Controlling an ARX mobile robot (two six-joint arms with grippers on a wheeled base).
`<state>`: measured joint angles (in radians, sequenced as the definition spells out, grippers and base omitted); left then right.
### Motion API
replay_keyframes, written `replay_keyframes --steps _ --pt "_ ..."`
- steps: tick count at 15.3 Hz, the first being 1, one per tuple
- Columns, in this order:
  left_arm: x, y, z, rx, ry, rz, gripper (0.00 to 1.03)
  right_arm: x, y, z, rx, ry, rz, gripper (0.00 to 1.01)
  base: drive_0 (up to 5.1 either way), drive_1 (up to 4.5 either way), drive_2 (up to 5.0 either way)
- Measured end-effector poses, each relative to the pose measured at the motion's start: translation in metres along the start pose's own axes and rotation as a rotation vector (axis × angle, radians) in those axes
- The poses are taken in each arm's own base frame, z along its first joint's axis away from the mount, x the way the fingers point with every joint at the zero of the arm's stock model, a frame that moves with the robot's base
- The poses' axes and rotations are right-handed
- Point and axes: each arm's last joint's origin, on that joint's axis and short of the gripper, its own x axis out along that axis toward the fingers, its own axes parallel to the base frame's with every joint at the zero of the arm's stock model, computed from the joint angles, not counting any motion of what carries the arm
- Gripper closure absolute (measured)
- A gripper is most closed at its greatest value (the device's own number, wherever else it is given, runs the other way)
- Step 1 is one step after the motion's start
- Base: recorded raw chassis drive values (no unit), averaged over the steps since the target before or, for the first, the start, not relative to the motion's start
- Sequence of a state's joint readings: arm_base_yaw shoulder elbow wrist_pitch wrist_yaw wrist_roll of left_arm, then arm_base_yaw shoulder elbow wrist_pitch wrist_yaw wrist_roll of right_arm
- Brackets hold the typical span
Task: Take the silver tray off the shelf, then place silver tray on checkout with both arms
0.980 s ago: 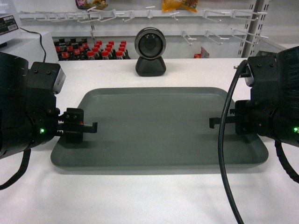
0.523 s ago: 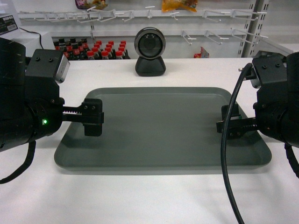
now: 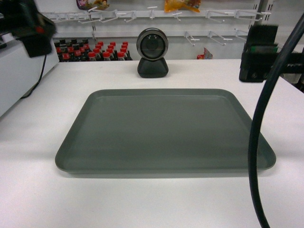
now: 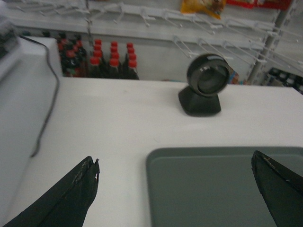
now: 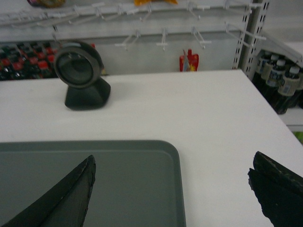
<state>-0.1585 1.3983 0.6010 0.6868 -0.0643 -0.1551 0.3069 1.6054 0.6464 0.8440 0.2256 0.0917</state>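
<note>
White table (image 3: 142,204) carries the silver tray (image 3: 164,128), lying flat in front of the black-and-silver lens unit (image 3: 152,52). Both pincers hang above it, touching nothing: the left pincer (image 4: 182,189) over the tray's left end, the right pincer (image 5: 173,189) over its right end, each with jaws spread wide apart.

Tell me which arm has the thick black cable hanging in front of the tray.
The right arm: its thick black cable crosses the grey-silver rectangular tray's right edge. The left arm shows none.
</note>
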Motion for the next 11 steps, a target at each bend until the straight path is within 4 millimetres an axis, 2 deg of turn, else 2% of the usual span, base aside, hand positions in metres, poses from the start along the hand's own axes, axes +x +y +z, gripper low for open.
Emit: replay_keyframes --steps 2,3,4,5,6,7,8,9,10,11 --pt "-0.039 0.02 0.023 -0.003 -0.094 0.065 0.05 -0.038 0.006 0.025 0.029 -0.1 0.025 0.03 0.0 0.0 0.0" --pt "-0.059 0.029 0.025 0.02 -0.121 0.114 0.05 -0.058 0.008 0.032 0.041 -0.128 0.037 0.03 0.0 0.0 0.0" --pt "-0.079 0.039 0.01 0.047 -0.087 0.163 0.05 -0.077 0.01 0.036 0.071 -0.151 0.013 0.03 0.0 0.0 0.0" --pt "-0.086 0.039 0.005 0.061 -0.074 0.149 0.05 -0.085 0.012 0.037 0.083 -0.16 -0.006 0.03 0.0 0.0 0.0" --pt "-0.091 0.035 0.005 0.091 -0.115 0.105 0.11 -0.089 0.012 0.037 0.094 -0.163 -0.021 0.03 0.0 0.0 0.0" --pt "-0.099 0.034 0.002 0.11 -0.142 0.088 0.24 -0.091 0.011 0.036 0.087 -0.151 -0.037 0.05 0.0 0.0 0.0" --pt "-0.107 0.035 -0.01 0.124 -0.127 0.082 0.38 -0.099 0.0 0.028 0.011 -0.117 -0.06 0.19 0.0 0.0 0.0" --pt "-0.118 0.037 -0.028 0.124 -0.105 0.087 0.68 -0.119 -0.028 0.01 -0.039 -0.113 -0.087 0.49 0.0 0.0 0.0" --pt "-0.128 0.036 -0.034 0.125 -0.12 0.084 0.93 -0.133 -0.042 -0.002 -0.054 -0.109 -0.08 0.74 0.0 0.0 0.0" --pt "-0.13 0.037 -0.037 0.125 -0.115 0.085 0.99 -0.136 -0.044 -0.004 -0.055 -0.108 -0.08 0.8 0.0 0.0 0.0"
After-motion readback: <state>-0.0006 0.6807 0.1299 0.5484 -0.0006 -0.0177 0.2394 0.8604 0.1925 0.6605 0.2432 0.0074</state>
